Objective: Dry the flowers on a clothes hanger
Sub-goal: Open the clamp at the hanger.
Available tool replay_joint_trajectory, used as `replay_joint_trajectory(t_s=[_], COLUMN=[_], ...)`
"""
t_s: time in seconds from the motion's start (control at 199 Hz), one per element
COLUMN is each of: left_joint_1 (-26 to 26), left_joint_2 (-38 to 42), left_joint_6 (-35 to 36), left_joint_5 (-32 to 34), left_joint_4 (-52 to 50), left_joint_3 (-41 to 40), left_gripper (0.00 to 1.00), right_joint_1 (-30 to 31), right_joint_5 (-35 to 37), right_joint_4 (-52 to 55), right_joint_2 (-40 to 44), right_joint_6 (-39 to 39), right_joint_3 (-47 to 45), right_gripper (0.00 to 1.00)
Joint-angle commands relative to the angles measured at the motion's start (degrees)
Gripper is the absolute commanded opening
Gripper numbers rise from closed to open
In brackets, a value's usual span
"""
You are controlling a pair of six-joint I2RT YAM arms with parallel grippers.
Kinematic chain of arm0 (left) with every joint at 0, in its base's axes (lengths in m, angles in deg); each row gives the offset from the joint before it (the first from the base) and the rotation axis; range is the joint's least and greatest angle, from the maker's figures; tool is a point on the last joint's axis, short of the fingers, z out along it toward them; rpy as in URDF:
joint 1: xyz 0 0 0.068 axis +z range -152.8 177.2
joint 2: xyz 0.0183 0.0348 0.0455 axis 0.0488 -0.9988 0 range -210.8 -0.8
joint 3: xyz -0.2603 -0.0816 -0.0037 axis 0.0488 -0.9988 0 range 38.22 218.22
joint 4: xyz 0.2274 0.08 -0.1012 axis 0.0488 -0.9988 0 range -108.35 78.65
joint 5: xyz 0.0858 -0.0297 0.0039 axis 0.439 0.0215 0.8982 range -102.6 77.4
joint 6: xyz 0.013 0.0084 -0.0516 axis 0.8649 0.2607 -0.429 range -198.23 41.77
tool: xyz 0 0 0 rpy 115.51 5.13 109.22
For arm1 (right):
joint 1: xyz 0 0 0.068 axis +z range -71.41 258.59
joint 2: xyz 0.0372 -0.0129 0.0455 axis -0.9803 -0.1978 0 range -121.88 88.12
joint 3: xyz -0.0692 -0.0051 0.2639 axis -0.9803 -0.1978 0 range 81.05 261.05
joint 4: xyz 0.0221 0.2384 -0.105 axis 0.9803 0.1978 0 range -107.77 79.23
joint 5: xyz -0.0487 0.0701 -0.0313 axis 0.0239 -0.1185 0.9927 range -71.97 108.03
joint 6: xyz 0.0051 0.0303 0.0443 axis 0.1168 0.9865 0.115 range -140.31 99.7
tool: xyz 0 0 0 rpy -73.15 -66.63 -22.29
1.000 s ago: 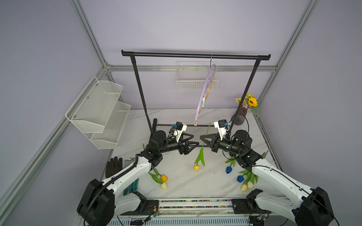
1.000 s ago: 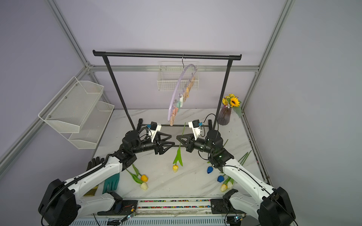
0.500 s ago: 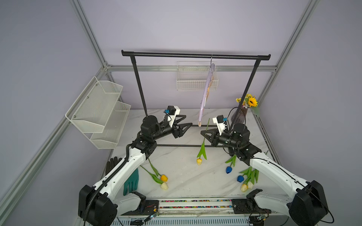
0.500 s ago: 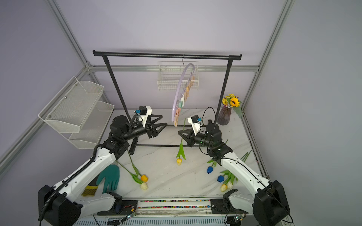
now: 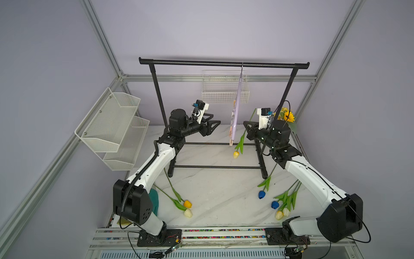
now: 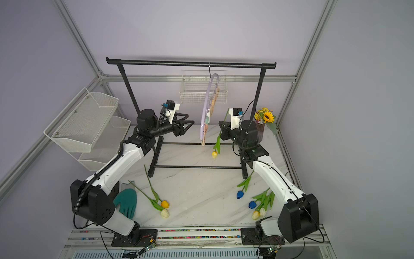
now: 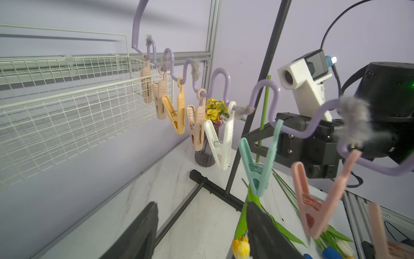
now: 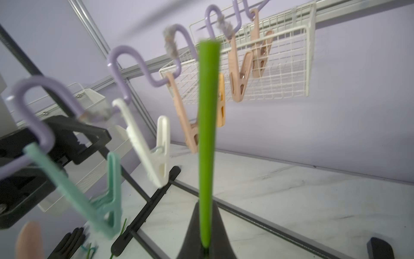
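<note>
Logging the geometry ahead of the pinning step. We find the right gripper (image 5: 245,125) clamped tight on the stem of the yellow tulip (image 5: 241,141). The flower hangs head down and cut end up, so its long axis runs close to vertical with a slight tilt. We see the left gripper (image 5: 216,118) about half spread, with nothing between its jaws.

The clothes hanger (image 6: 205,116) hangs by its hook from the black rack (image 5: 224,64), between the two claws. From the right claw it lies just beside, toward the left arm. The left claw faces it from the opposite side, a little farther off, so we judge the right arm the nearer. The coming move likely turns on carrying the upright stem across into a pin while the left claw squeezes that pin open.

The other flowers (image 5: 187,204) lie flat on the table (image 5: 212,186); none is pinned yet.

View notes: in a top view the hanger (image 5: 238,105) reads as a thin edge-on strip and its pins cannot be counted. The left wrist view spreads the row out and shows the teal clothespin (image 7: 257,170) directly in front of the stem. The right wrist view, though blurred, confirms the stem is pinched at the jaw tips.
</note>
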Motion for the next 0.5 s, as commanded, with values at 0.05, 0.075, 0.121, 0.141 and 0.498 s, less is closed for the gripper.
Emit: replay_joint_trajectory(t_s=[0.05, 0.075, 0.121, 0.141, 0.498], left_joint_1=[0.3, 0.3, 0.3, 0.3, -0.7], left_joint_2=[-3.0, -3.8, -4.8, -5.1, -11.0], left_joint_6=[0.4, 0.3, 0.1, 0.0, -1.1], left_joint_5=[-0.7, -0.7, -0.9, -1.2, -5.6], left_joint_4=[-0.4, -0.4, -0.7, -0.7, -0.4], left_joint_3=[7.3, 8.1, 9.5, 10.0, 18.1], left_gripper=[0.63, 0.64, 0.63, 0.63, 0.63], right_joint_1=[0.0, -0.1, 0.0, -0.1, -0.1], right_joint_5=[10.8, 11.7, 13.8, 14.1, 11.4], right_joint_4=[1.7, 1.3, 0.2, -0.2, 1.8], right_joint_2=[-6.7, -7.6, -9.4, -10.2, -22.9], right_joint_6=[-0.5, -0.5, -0.5, -0.5, -1.8], right_joint_3=[8.2, 9.0, 10.6, 11.3, 27.7], right_gripper=[0.0, 0.0, 0.0, 0.0, 0.0])
